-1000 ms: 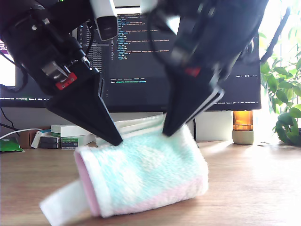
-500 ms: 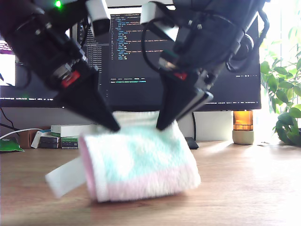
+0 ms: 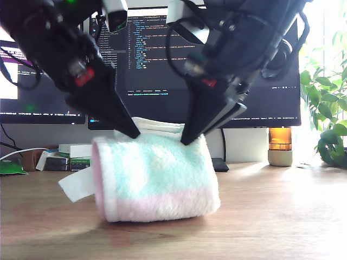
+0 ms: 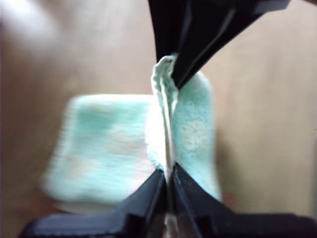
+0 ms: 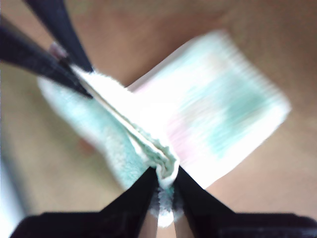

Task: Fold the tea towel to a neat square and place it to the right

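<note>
Exterior view: the tea towel [image 3: 157,179], soft, light and floppy, is pinched along its doubled top edge by both clenched grippers; edges are judged the best hold.

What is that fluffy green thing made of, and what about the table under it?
The tea towel looks like soft terry cloth: fuzzy pile, pale mint with a pink band, and it bends limply where my first gripper and my second gripper pinch it. The table looks like wood or wood veneer: brown, streaky grain, slight sheen.
</note>
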Available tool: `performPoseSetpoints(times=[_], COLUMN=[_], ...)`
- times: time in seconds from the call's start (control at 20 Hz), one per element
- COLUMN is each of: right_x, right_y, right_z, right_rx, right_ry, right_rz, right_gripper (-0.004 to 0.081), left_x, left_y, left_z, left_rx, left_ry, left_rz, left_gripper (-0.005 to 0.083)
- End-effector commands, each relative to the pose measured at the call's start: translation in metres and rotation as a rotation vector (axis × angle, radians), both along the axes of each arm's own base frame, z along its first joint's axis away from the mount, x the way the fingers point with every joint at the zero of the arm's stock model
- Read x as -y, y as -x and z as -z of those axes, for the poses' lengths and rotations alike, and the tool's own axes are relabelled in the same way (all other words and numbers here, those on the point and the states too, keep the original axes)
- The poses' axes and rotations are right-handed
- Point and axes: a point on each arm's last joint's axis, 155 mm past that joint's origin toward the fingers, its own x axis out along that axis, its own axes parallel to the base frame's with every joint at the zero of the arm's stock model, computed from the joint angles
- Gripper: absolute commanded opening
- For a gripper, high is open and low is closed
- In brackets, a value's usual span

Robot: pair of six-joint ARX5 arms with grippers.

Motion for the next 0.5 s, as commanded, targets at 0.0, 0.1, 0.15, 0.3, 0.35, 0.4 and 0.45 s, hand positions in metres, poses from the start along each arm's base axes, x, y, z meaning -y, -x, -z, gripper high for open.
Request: performPoseSetpoints(times=[0.0, 0.1, 0.15, 0.3, 0.35, 0.4, 0.45], right_x=[0.029, 0.028, 0.028, 0.027, 0.027, 0.028, 0.028], right_y=[0.01, 0.025, 0.031, 0.048, 0.052, 0.056, 0.059], right_z=[0.024, 0.025, 0.025, 0.023, 0.02, 0.017, 0.013], right_rx=[-0.091, -0.144, -0.165, -0.232, -0.25, -0.266, -0.285], right_ry=[0.092, 0.091, 0.093, 0.098, 0.101, 0.107, 0.111], right_rz=[0.049, 0.025, 0.017, -0.01, -0.015, -0.019, -0.023], right_gripper=[-0.0011, -0.0011, -0.0011, -0.0011, -0.0011, -0.0011, -0.0011], left_x=[-0.01, -0.011, -0.01, -0.004, -0.003, -0.002, -0.002], left_y=[0.017, 0.036, 0.044, 0.064, 0.07, 0.076, 0.083], left_z=[0.012, 0.017, 0.018, 0.016, 0.016, 0.015, 0.015], left_rx=[-0.105, -0.172, -0.194, -0.27, -0.289, -0.312, -0.342], left_ry=[-0.037, -0.063, -0.065, -0.05, -0.047, -0.047, -0.044], left_rz=[-0.017, 0.012, 0.026, 0.058, 0.072, 0.08, 0.084], left_gripper=[-0.0021, -0.0021, -0.0021, -0.0021, -0.0021, -0.0021, -0.0021])
